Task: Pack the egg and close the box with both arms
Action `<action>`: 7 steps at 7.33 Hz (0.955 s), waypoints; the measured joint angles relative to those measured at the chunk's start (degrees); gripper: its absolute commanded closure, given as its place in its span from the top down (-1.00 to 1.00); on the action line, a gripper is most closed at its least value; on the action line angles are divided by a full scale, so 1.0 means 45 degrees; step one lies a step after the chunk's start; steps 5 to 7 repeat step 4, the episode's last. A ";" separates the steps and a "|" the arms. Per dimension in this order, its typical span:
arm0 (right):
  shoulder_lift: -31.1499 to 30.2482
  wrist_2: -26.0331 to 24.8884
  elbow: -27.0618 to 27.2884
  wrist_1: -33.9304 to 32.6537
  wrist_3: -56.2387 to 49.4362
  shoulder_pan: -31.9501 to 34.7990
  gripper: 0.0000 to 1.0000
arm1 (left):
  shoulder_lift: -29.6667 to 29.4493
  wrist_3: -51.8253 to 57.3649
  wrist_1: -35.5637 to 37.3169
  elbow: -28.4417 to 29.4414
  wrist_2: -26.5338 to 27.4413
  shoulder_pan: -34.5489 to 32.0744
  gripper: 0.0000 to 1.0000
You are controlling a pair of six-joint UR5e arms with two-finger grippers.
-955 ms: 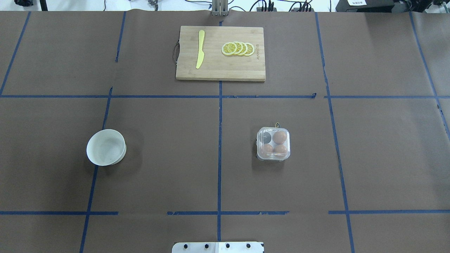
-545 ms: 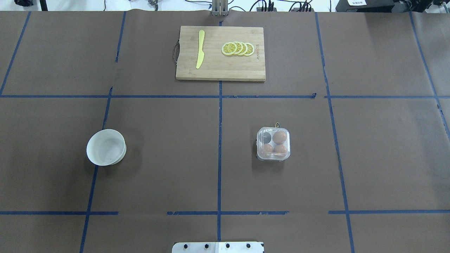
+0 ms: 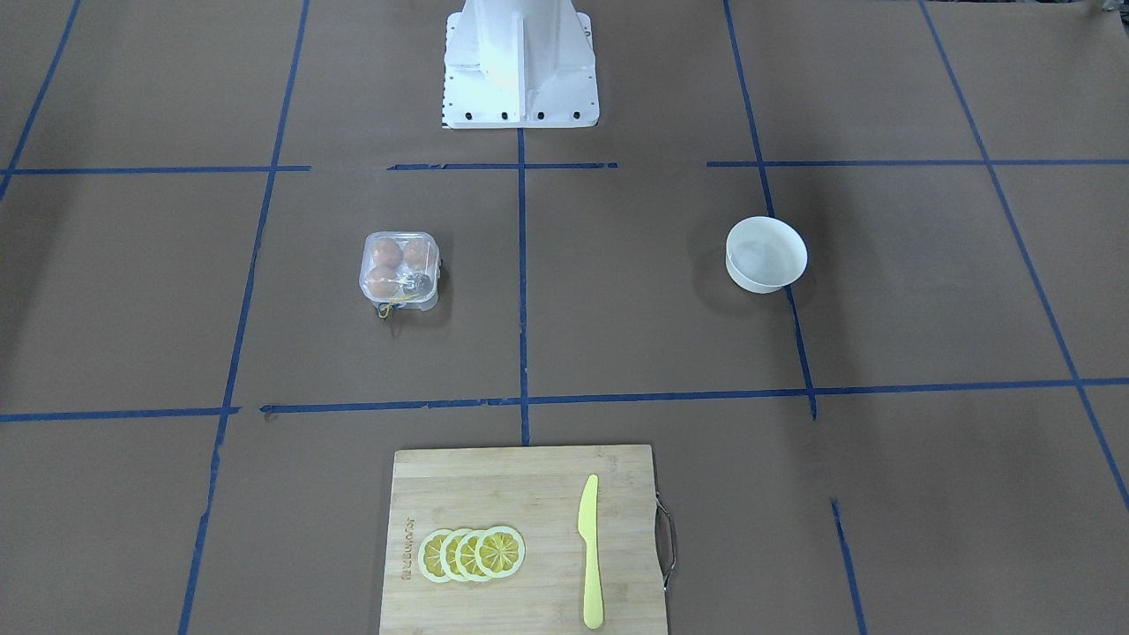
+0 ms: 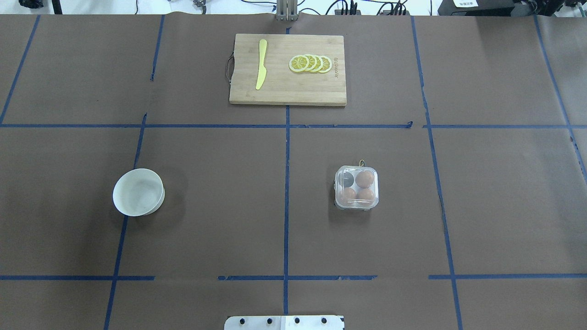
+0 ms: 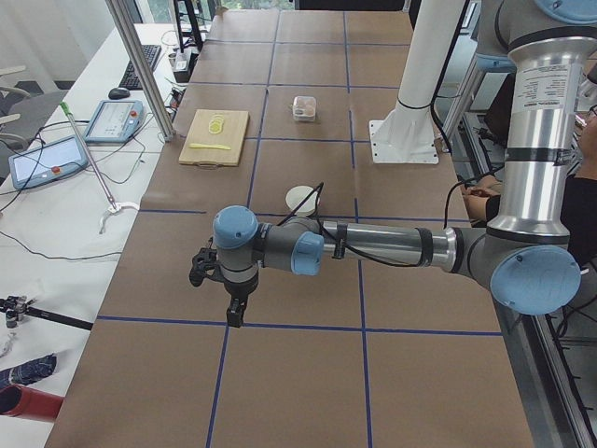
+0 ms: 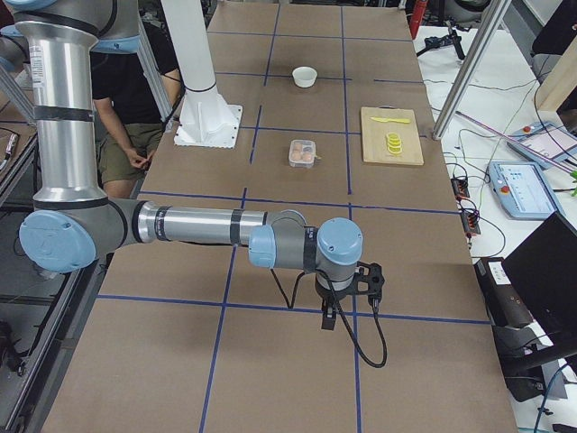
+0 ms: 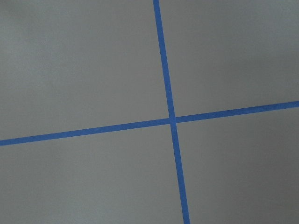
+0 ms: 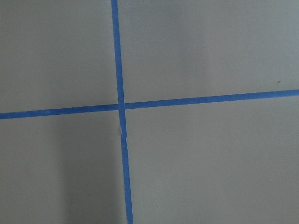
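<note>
The clear four-cell box [image 4: 357, 188] stands right of the table's middle, with its transparent lid lying down over it. It also shows in the front view [image 3: 400, 272]. Inside it are three brown-orange eggs, one of them at the far right [image 4: 365, 179]; the far left cell [image 4: 347, 179] looks dark and holds no egg. My left gripper [image 5: 232, 315] hangs over bare table far from the box, and it is open. My right gripper [image 6: 330, 317] hangs likewise at the other end, also open. Both wrist views show only paper and blue tape.
A white bowl [image 4: 138, 192] stands at the left, with nothing in it. A wooden cutting board [image 4: 288, 91] at the far middle carries a yellow knife [image 4: 261, 64] and lemon slices [image 4: 311, 63]. The white pedestal base [image 3: 520, 62] stands at the robot's edge.
</note>
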 measured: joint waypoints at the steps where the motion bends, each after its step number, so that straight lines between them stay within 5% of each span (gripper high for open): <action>1: 0.0009 0.0008 0.0000 0.0008 -0.0004 0.0000 1.00 | 0.0006 -0.0021 -0.0094 0.0077 0.0000 0.0000 1.00; 7: -0.0001 0.0015 0.0000 0.0038 -0.0019 -0.0002 1.00 | 0.0011 -0.0041 -0.0148 0.0090 0.0000 0.0000 1.00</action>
